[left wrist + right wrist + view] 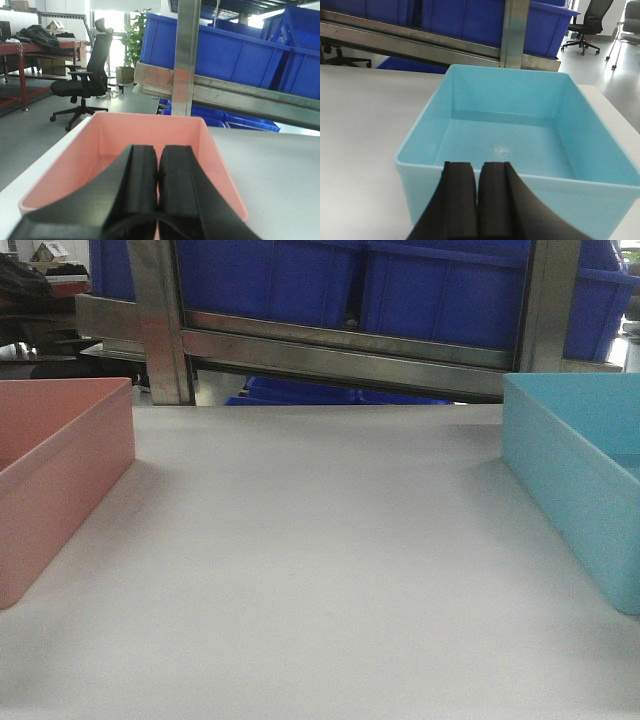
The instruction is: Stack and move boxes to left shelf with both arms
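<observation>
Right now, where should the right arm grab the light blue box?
Probably the near wall of the light blue box, coming from above. The box is open and empty, so one finger can go inside the thin upright wall and one outside. The right gripper sits just before it with its fingers shut, so they'd need opening first.

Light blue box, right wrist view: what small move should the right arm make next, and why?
Probably open the right gripper first. Its fingers are pressed together, holding nothing, facing the near rim of the light blue box, which stands empty on the table, apart from the pink box. Opened, they could straddle that rim.
</observation>
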Controlling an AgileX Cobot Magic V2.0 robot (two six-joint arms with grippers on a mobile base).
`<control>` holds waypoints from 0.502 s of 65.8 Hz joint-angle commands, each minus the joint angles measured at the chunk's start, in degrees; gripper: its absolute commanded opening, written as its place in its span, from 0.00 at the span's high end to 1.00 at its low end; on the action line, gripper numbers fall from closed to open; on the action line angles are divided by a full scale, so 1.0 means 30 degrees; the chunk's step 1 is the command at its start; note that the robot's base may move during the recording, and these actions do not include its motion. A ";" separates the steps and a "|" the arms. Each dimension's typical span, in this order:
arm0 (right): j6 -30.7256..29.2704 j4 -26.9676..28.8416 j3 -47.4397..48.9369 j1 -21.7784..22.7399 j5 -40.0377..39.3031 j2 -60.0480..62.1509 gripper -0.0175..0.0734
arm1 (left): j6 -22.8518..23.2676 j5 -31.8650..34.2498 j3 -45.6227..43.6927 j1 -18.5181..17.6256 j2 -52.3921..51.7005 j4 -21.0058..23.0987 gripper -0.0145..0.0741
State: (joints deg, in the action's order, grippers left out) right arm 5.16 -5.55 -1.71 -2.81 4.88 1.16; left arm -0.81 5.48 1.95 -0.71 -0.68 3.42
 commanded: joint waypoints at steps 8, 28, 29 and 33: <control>-0.0079 -0.0057 0.0370 0.0119 -0.1626 0.0178 0.75 | -0.0010 0.2294 0.0490 0.0017 -0.0258 0.0145 0.84; -0.0079 -0.0057 0.0370 0.0119 -0.1626 0.0178 0.75 | 0.0025 0.5703 -0.0433 0.0017 0.0038 0.1733 0.84; -0.0079 -0.0057 0.0370 0.0119 -0.1626 0.0178 0.75 | 0.0025 0.5614 -0.0793 0.0017 0.0162 0.1969 0.84; -0.0079 -0.0057 0.0370 0.0119 -0.1626 0.0178 0.75 | 0.0025 0.4925 -0.2200 0.0017 0.0707 0.2025 0.84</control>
State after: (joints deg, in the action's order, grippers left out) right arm 5.16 -5.55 -1.71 -2.81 4.88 1.16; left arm -0.81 15.78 1.00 -0.71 -0.56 7.85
